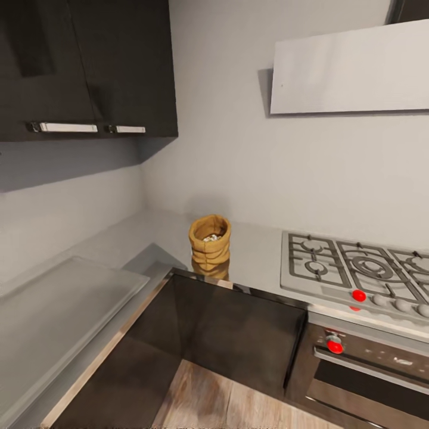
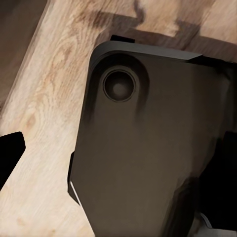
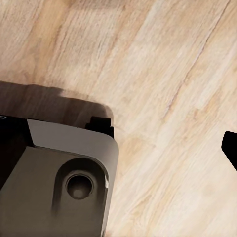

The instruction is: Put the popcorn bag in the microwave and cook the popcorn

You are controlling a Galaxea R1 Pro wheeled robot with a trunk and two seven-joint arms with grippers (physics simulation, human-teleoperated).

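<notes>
Popcorn bag (image 1: 210,245) upright on the corner surface (image 1: 257,250), beside the hob (image 1: 357,268), far above both lowered hands. Hand opening: both open. Risk: tipping the open bag, spilling popcorn (image 1: 212,238), through clumsy approach.

one popcorn bag (image 1: 210,245), two cabinet handles (image 1: 68,127), two red knobs (image 1: 358,295).
</notes>
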